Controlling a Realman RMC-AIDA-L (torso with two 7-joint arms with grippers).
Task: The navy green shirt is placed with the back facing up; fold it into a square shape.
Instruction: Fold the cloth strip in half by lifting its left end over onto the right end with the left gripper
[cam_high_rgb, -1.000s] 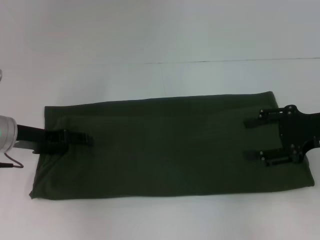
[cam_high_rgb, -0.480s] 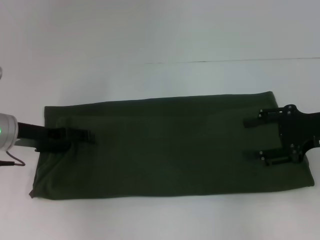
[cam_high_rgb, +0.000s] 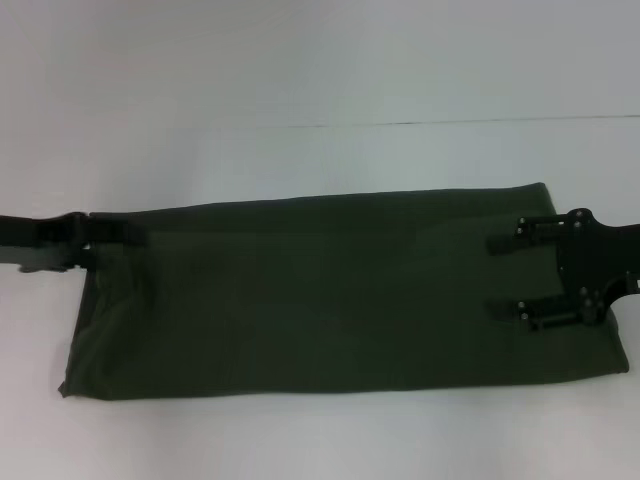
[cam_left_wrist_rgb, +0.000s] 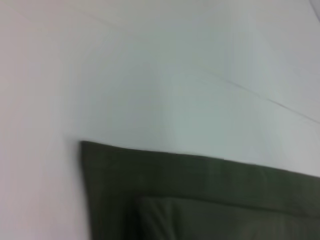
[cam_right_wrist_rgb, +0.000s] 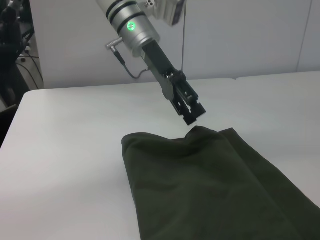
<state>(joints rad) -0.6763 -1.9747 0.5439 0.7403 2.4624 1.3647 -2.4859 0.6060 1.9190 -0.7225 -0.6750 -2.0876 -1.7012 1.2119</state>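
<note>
The navy green shirt, a large dark olive soft fabric tee already narrowed into a long band, lies flat on the white counter with its plain back up; its long axis runs from the robot's left to its right.

The left claw sits at the far left corner of the band, just at the fabric's edge. In the right wrist view the left claw hangs tilted directly above a small raised peak of cloth at that corner, tips close to it; whether they touch or pinch the fabric cannot be told, nor whether the fingers are parted or closed.

The right claw hovers over the band's opposite end, its two black fingers spread well apart and pointing along the long axis toward the shirt's middle, well above the cloth with nothing clamped between them.

Judgement: to make a square, one short end must travel along the long axis onto the other. Each claw is at its own end; the left claw, at a corner, seems best placed to lift.
</note>
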